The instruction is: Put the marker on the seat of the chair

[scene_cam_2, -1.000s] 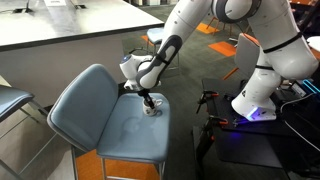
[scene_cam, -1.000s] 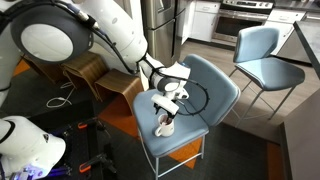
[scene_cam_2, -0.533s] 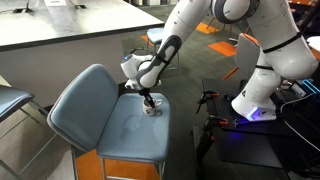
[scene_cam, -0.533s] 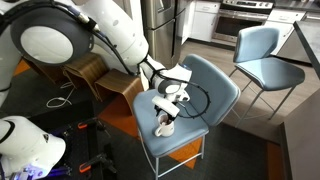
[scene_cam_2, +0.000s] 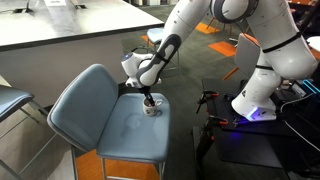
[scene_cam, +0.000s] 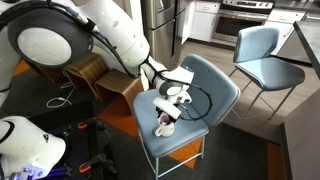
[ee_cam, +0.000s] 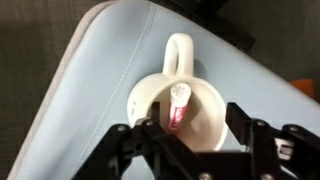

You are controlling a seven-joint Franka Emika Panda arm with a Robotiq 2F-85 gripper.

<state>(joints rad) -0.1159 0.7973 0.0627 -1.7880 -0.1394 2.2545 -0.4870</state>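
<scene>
The pinkish-red marker (ee_cam: 178, 106) stands tilted inside a white mug (ee_cam: 205, 120) whose handle points toward my base. The mug sits on the seat of the blue-grey chair (ee_cam: 95, 90), near its edge, as both exterior views show (scene_cam: 165, 126) (scene_cam_2: 152, 111). My gripper (ee_cam: 195, 128) hangs straight above the mug, open, with one finger on each side of the rim and the marker close to the left finger. In both exterior views the gripper (scene_cam: 171, 104) (scene_cam_2: 150, 98) is just over the mug. The marker itself is too small to make out in those views.
A second, similar blue-grey chair (scene_cam: 265, 55) stands behind, also at the frame edge (scene_cam_2: 8, 100). A counter (scene_cam_2: 70, 25) is beside the chair (scene_cam_2: 120, 130). The robot base and a dark cart (scene_cam_2: 260, 110) stand close by. Wooden furniture (scene_cam: 85, 70) sits behind the arm.
</scene>
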